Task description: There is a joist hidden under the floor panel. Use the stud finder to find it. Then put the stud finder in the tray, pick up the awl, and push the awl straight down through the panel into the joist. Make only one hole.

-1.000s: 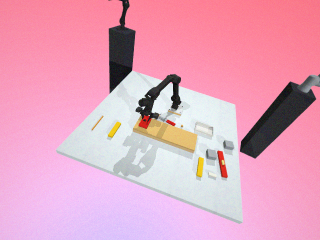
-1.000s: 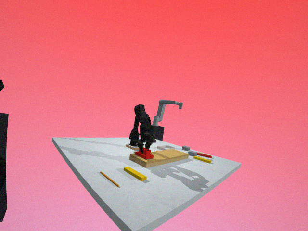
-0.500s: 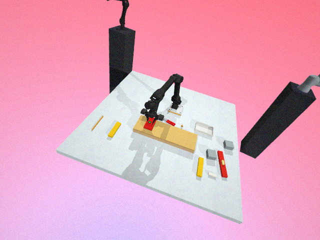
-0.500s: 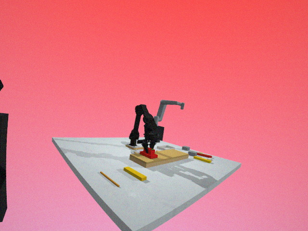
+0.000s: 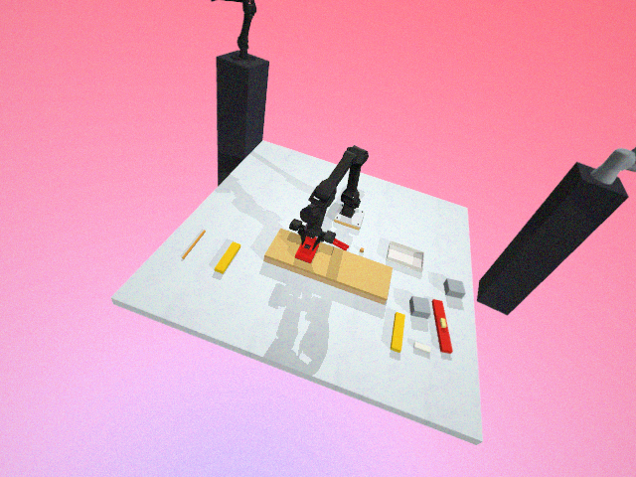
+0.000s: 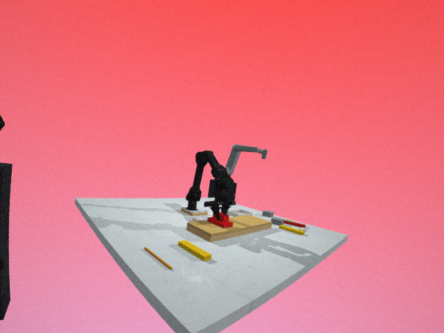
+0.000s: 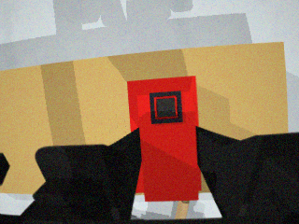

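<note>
- Top view: the gripper (image 5: 309, 240) (image 6: 222, 216) (image 7: 164, 129) points down over the left part of the wooden floor panel (image 5: 362, 271) (image 6: 250, 222) (image 7: 238, 65), its fingers closed on the red stud finder (image 5: 305, 254) (image 6: 225, 223) (image 7: 170, 173).
- The stud finder sits level at the panel's top face; whether it actually touches the wood, I cannot tell.
- In the wrist view, a finger stands against each side of the red body, and a dark square window (image 7: 165, 107) faces up beyond them.
- A darker band (image 5: 334, 263) (image 7: 63, 103) crosses the panel, apart from the stud finder, on its tray side.
- The pale tray (image 5: 404, 265) stands on the table (image 5: 226, 313) (image 6: 143, 261), apart from the panel, without the stud finder in it.
- The red handle of the awl (image 5: 340, 243) shows just behind the panel in the top view, lying near the gripper; the rest of it is hidden or too small to make out.
- A yellow bar (image 5: 228, 257) (image 6: 194, 250) and a thin orange stick (image 5: 193, 244) (image 6: 157, 258) lie beyond the panel's left end.
- Past its other end are a second yellow bar (image 5: 397, 332) (image 6: 291, 229), two grey blocks (image 5: 419, 306) (image 6: 277, 220), a small white block (image 5: 421, 347) and a red level (image 5: 442, 331) (image 6: 297, 224).
</note>
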